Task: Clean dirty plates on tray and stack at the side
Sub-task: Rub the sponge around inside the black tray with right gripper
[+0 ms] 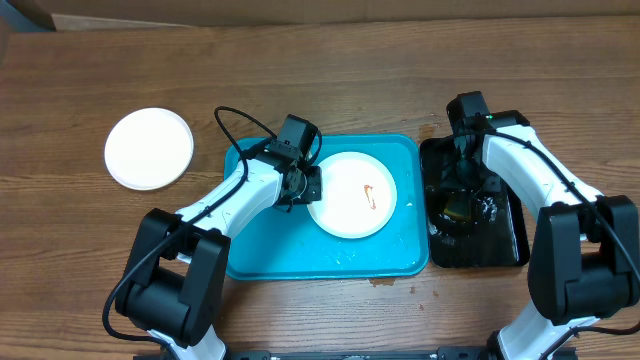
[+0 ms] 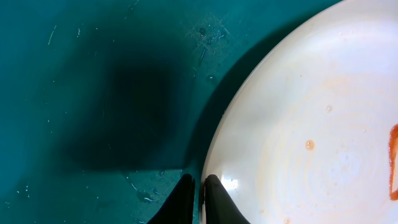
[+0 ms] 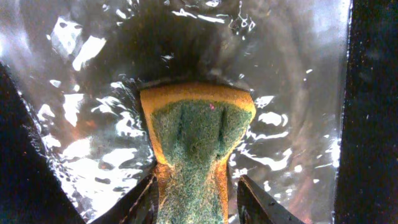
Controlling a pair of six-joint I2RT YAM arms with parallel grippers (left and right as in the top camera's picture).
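tray: turquoise, at the middle of the desk.
smeared plate: white, lying flat on the tray, a little toward 2 o'clock of its centre. A reddish streak sits toward 3 o'clock of the plate's middle.
left end effector: closed on the smeared plate's rim at its 9 o'clock edge (fingers nearly meeting, the rim pinched between them).
second plate: plain white, on the bare desk at 10 o'clock from the tray, well apart from it.
black tray: just beside the tray at 3 o'clock, its floor wet and glistening.
sponge: yellow with a green scouring face, in the black tray.
right end effector: jaws parted on either side of the sponge, with a gap showing at one finger; not gripping it.
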